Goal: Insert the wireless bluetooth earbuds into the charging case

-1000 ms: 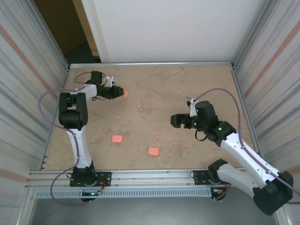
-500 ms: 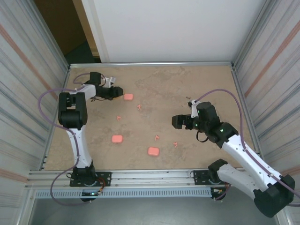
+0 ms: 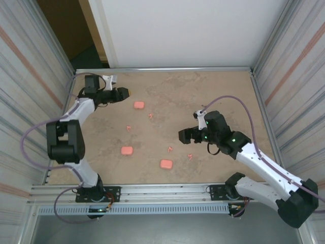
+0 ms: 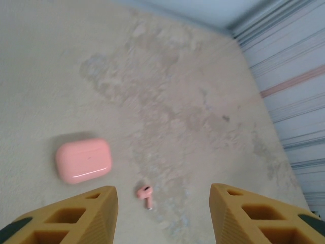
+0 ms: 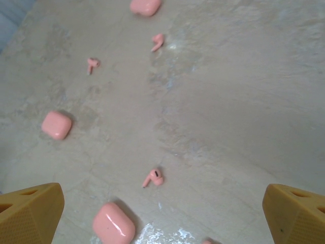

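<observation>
Pretty much nothing done so far: earbuds (image 5: 154, 177) lie loose on the worktop (image 3: 177, 96), cases (image 5: 114, 223) look shut, left pincer (image 4: 162, 203) spread and empty, right pincer (image 5: 162, 213) wide apart.

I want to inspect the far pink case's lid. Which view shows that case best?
Left wrist: the far pink case lies large and whole. Top external shows it as a small pink block; right wrist crops it at the top edge.
</observation>
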{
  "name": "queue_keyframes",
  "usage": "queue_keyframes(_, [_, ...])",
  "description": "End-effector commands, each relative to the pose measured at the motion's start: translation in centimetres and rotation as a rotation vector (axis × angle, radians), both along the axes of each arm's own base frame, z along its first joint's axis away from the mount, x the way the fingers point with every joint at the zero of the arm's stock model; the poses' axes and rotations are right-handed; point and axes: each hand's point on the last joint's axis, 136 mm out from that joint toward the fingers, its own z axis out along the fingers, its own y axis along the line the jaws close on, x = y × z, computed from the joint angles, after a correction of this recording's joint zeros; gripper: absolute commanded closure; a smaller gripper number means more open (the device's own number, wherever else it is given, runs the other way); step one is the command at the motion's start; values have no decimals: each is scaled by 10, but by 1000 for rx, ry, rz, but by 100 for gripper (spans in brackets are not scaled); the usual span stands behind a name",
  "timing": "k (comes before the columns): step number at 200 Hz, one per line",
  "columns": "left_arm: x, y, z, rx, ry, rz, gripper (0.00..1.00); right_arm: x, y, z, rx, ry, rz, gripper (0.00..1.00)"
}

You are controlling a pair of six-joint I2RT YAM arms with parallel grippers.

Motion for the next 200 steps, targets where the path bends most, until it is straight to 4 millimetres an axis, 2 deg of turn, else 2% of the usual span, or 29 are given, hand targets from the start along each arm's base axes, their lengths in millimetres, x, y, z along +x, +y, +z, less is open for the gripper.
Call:
queue_keyframes(1, [-15, 2, 20, -56, -51, 31, 49, 10, 21, 13, -11, -65, 62, 1])
queue_keyframes(44, [-51, 11, 33, -44, -110, 115, 46, 14, 62, 2, -33, -77, 179, 1])
queue_keyframes(75, [-78, 15, 42, -87, -147, 173, 42, 17, 89, -1, 18, -91, 261, 1])
queue_keyframes(94, [-95, 20, 41, -74, -157, 208, 39, 15, 104, -3, 22, -130, 338, 1])
queue_keyframes(141, [-130, 42, 34, 14, -188, 333, 28, 5, 137, -21, -18, -177, 525, 1])
queue_keyframes(167, [-144, 51, 33, 43, -208, 391, 21, -8, 159, -33, -40, -249, 658, 1])
queue_keyframes(200, [-157, 55, 32, 65, -216, 408, 18, -16, 181, -51, -87, -285, 789, 1])
